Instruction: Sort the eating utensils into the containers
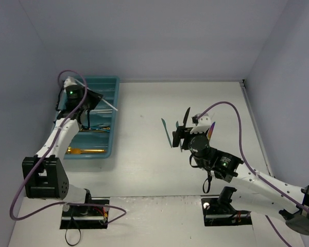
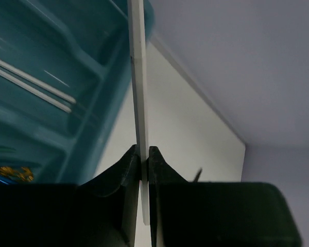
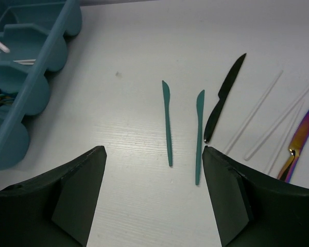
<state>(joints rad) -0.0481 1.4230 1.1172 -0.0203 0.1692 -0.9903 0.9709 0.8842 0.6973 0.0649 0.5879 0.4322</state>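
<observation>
- A white bench (image 1: 144, 170) fills a booth with plain grey-lilac walls.
- A rectangular teal plastic cutlery tray (image 1: 112, 135) with long parallel compartments lies at the far left of the bench, lengthwise away from the arms.
- The left jaws hang over the tray's far end, clenched on a slim white plastic utensil (image 2: 139, 77) that pokes out past the tray's right rim.
- In the tray are two thin white sticks (image 2: 33, 85) side by side in one compartment and a gold-handled utensil (image 1: 87, 151) near the close end. A gold-and-blue cluster (image 1: 95, 127) is too small to count.
- The right jaws are released and spread wide above the loose utensils mid-bench, touching none.
- Below the right jaws lie two teal plastic knives (image 3: 167, 123), almost parallel.
- One black knife (image 3: 224, 98) lies just beside the right-hand teal knife.
- There are also three slim white handles (image 3: 255, 110) whose ends are out of sight.
- One iridescent purple utensil (image 3: 304, 128) lies at the frame's edge.
- Seen from above, the right arm's wrist covers most of that group.
</observation>
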